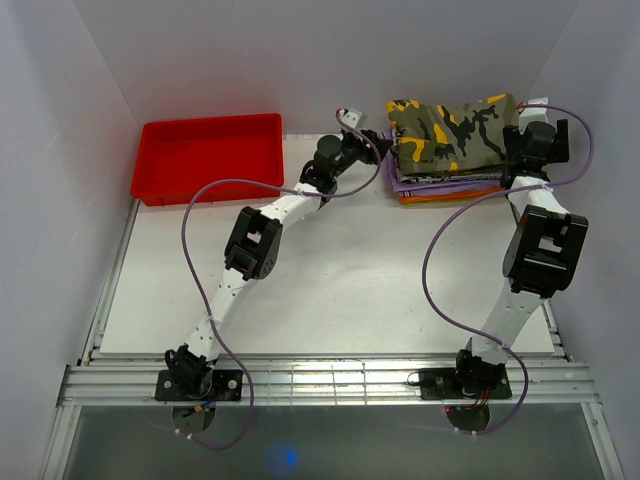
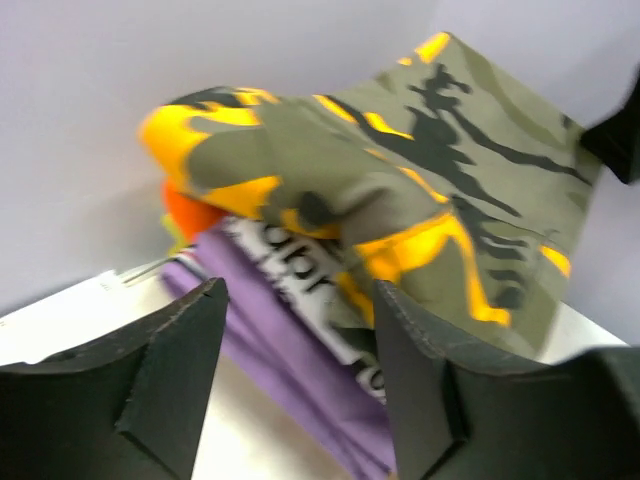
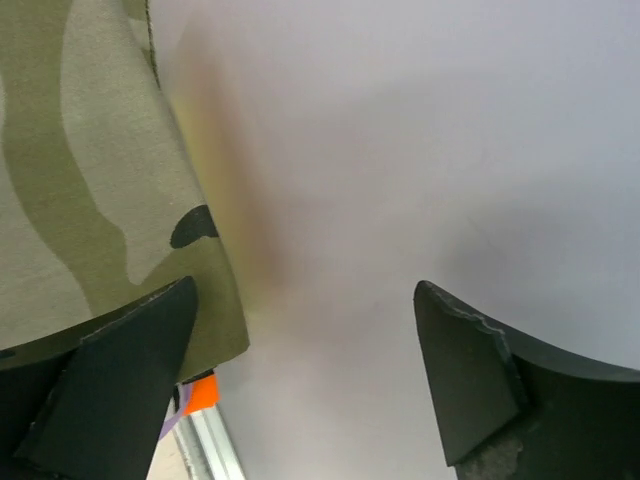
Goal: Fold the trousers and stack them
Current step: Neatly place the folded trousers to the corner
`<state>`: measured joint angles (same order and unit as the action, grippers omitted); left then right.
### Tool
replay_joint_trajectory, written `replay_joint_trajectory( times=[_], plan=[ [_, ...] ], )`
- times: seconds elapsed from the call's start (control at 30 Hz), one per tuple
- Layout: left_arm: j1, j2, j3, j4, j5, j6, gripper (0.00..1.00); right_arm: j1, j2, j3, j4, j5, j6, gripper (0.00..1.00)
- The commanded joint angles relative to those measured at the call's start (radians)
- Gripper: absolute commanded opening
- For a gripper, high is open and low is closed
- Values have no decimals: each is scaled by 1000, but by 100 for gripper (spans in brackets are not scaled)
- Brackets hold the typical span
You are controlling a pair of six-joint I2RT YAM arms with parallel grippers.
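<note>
One camouflage trousers [image 1: 452, 133]; four folded garments [image 1: 440, 183]: purple, orange, white-printed, yellow-green; one red bin [image 1: 208, 158]; left arm [image 1: 255, 245], right arm [image 1: 540, 250].

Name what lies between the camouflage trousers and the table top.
Other folded garments: a white printed one, a purple one, an orange one and a yellow-green one, stacked beneath the trousers on the table. The left wrist view shows them.

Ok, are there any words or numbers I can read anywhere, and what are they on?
"olor", perhaps: big black letters on the white garment lying under the trousers. They are half covered and blurred, so I cannot be sure of the reading.
No other writing, label or number shows in any view.
</note>
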<state>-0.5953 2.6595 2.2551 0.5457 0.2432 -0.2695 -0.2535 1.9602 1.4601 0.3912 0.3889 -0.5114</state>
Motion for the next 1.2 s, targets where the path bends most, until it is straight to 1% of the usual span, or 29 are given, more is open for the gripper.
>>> replay_joint_trajectory(
  times=[0.0,0.07,0.1,0.13,0.17,0.2,0.23,0.27,0.33,0.37,0.43,0.47,0.5,0.57,0.6,0.63,0.67,0.77,0.8,0.83,0.87,0.9,0.93,0.97,1.0,1.03,1.07,1.13,1.17],
  plan=[
    [17,-70,-20,-61,-10,-14,72,3,-21,57,-21,31,2,93],
    [17,-116,-81,-59,2,-25,74,2,-35,60,-35,18,13,90],
    [17,-169,-147,-61,4,-31,78,2,-40,71,-49,-10,20,90],
    [17,-196,-176,-62,7,-30,80,3,-44,80,-87,-21,25,90],
    [19,-223,-199,-100,16,-22,81,2,-52,92,-109,-31,30,90],
    [19,-264,-213,-140,21,-10,87,3,-53,106,-129,-47,34,90],
    [23,-283,-204,-201,22,-8,90,2,-58,133,-171,-48,42,90],
    [26,-300,-194,-321,40,-8,96,2,-75,143,-193,-53,51,90],
    [41,-349,-166,-415,70,-1,98,0,-110,128,-239,-122,77,90],
    [45,-364,-160,-478,86,0,98,-1,-159,108,-267,-152,82,90],
    [54,-397,-141,-519,97,0,98,0,-204,82,-313,-299,97,90],
    [57,-401,-112,-574,102,-7,98,0,-242,69,-369,-353,117,90],
    [60,-408,-103,-596,107,-14,98,0,-257,69,-389,-501,131,90],
    [68,-463,-167,-607,111,-45,98,0,-291,95,-468,-647,183,91],
    [72,-492,-213,-595,143,-48,98,9,-296,111,-507,-774,210,92],
    [86,-522,-259,-575,154,-51,98,17,-297,127,-520,-824,237,95],
    [92,-577,-332,-575,159,-56,98,58,-293,162,-531,-850,266,96],
    [138,-636,-394,-625,165,-57,98,158,-249,226,-560,-806,246,99],
    [155,-673,-438,-633,160,-65,98,230,-229,274,-571,-727,217,94],
    [190,-694,-468,-639,148,-71,98,252,-203,304,-577,-688,203,91],
    [207,-717,-500,-635,146,-77,98,328,-145,337,-583,-656,191,81],
    [222,-763,-558,-633,143,-74,98,356,-112,412,-589,-571,176,77],
    [250,-785,-584,-633,139,-67,98,381,-74,460,-610,-530,162,75],
    [262,-805,-609,-633,137,-62,98,405,6,509,-623,-495,148,72],
    [275,-843,-632,-636,140,-53,98,446,43,557,-633,-423,136,71],
    [296,-858,-666,-641,140,-50,98,465,83,645,-653,-394,117,70],
    [305,-874,-683,-653,137,-48,98,482,148,686,-661,-351,108,68],
    [336,-920,-735,-659,140,-46,98,533,196,753,-660,-271,61,67],
    [345,-934,-753,-659,139,-51,98,552,227,753,-638,-243,39,67]
  ],
)
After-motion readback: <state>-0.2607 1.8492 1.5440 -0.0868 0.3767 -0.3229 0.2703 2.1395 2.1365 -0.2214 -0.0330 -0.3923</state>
